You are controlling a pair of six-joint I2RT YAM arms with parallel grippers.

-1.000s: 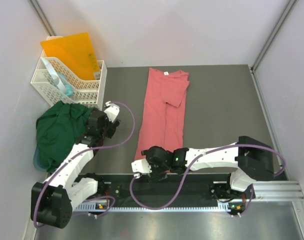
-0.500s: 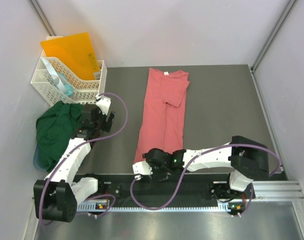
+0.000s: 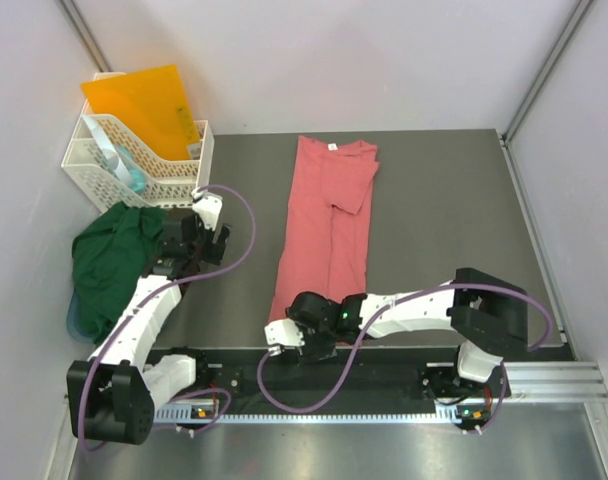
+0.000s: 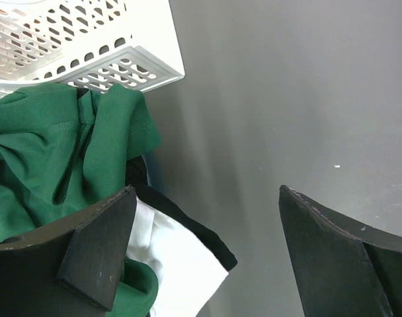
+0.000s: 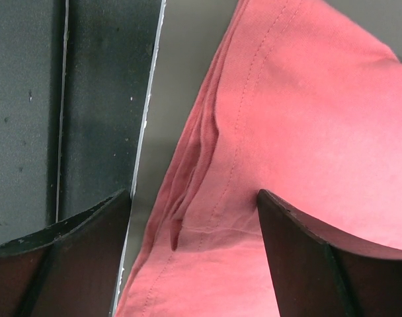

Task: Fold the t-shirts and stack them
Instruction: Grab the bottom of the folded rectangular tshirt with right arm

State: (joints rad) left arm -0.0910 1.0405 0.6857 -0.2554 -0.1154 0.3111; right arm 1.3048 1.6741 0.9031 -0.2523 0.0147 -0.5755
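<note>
The salmon-pink t-shirt (image 3: 329,225) lies folded into a long strip down the middle of the table, its white neck label at the far end. My right gripper (image 3: 304,320) has begun to close at its near left corner. In the right wrist view the jaws (image 5: 191,257) straddle the pink hem (image 5: 207,238); one finger is over the dark table edge. The dark green t-shirt (image 3: 114,262) lies crumpled at the left. My left gripper (image 3: 187,243) is open and empty beside it. In the left wrist view (image 4: 201,257) the green cloth (image 4: 49,152) lies by the left finger.
A white plastic basket (image 3: 139,165) holding an orange folder (image 3: 144,105) stands at the far left, just behind the green shirt; its corner shows in the left wrist view (image 4: 121,59). White and black cloth (image 4: 178,264) lies under the green shirt. Grey walls enclose the table.
My left gripper has turned a little but hardly moved. My right gripper has come down at the pink shirt's near edge. The left stays open; the right has begun to close.
</note>
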